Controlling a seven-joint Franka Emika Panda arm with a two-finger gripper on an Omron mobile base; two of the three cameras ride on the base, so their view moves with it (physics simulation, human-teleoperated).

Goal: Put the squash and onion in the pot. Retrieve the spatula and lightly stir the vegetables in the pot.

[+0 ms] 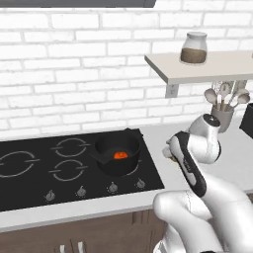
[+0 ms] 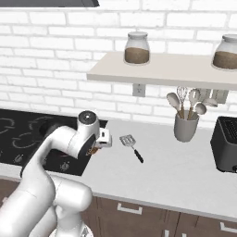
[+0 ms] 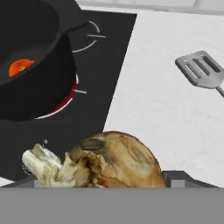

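The round black pot (image 3: pixel 30 83) holds the orange squash (image 3: pixel 19 66). The papery brown onion (image 3: pixel 111 162) sits at the end effector (image 2: pixel 95 149), whose grip I cannot tell. The flat slotted spatula (image 3: pixel 203 70) lies on the pale counter (image 3: pixel 162 113).

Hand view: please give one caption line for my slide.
Onion close at the gripper, squash in pot, spatula on counter.

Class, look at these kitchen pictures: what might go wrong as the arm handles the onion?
1. The onion is round and sits between the fingers, above the stove's edge; an off-centre squeeze may send it rolling.
2. The pot, already holding the squash, has a raised rim the onion could clip.
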